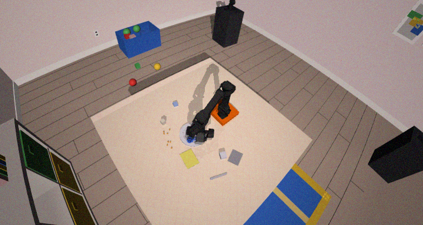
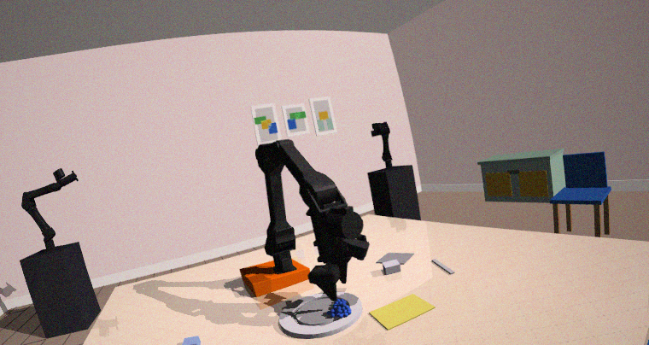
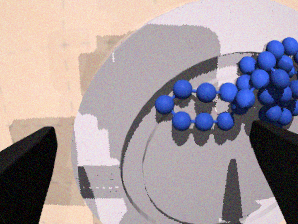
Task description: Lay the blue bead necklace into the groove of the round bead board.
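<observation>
The round bead board (image 1: 182,136) (image 2: 295,330) (image 3: 102,90) is pale grey, with a ring-shaped groove. The blue bead necklace (image 1: 191,140) (image 2: 340,307) (image 3: 259,79) lies on it, mostly bunched in a pile at the right in the wrist view. A narrow double strand reaches left from the pile, its end over the groove. My gripper (image 2: 339,289) (image 3: 157,133) is open and empty, low over the board. In the wrist view the right fingertip is just below the pile and the left one is beyond the board's edge. The arm hides the fingers in the top view.
A yellow sheet (image 1: 189,158) (image 2: 402,312) lies beside the board. Farther off are a light block (image 1: 222,155) (image 2: 390,267), a grey square (image 1: 235,157) and a grey rod (image 1: 218,175) (image 2: 442,266). Small orange pieces (image 1: 167,132) and a blue cube (image 1: 175,103) lie on the board's other side.
</observation>
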`<state>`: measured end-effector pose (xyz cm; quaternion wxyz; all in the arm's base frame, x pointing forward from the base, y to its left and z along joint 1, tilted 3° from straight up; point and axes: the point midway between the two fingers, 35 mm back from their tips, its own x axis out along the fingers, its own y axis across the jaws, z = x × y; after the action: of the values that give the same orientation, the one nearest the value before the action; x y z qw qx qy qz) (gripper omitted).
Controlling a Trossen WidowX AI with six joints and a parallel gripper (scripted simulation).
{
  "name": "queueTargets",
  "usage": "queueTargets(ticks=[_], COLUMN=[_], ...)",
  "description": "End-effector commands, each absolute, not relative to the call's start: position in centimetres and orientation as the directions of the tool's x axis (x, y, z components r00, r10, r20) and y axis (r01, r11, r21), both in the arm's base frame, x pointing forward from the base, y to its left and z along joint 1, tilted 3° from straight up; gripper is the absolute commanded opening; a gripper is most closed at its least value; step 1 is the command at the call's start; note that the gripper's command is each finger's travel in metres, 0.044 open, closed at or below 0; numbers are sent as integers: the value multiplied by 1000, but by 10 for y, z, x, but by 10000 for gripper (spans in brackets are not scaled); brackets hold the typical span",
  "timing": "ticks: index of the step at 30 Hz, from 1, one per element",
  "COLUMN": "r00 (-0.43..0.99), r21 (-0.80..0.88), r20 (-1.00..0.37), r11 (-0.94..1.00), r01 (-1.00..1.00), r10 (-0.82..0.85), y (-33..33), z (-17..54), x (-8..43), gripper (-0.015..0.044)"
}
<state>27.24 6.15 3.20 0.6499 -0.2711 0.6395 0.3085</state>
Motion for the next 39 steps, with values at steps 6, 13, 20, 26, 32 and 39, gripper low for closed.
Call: queueTargets(ticks=[6,13,20,26,32,39], r00=[-7,-7,-7,-7,-5,-3], r21=[39,39,39,39,35,31], r20=[-999,-999,-999,-999,-999,-999], r11=[666,666,666,666,639,604], r01=[-745,-745,-745,-745,-769,-796], r10=[51,51,51,51,49,47], y=[61,61,61,61,38,5], z=[33,33,33,33,40,48], x=[272,272,272,272,295,320], gripper=[440,440,440,440,282,120])
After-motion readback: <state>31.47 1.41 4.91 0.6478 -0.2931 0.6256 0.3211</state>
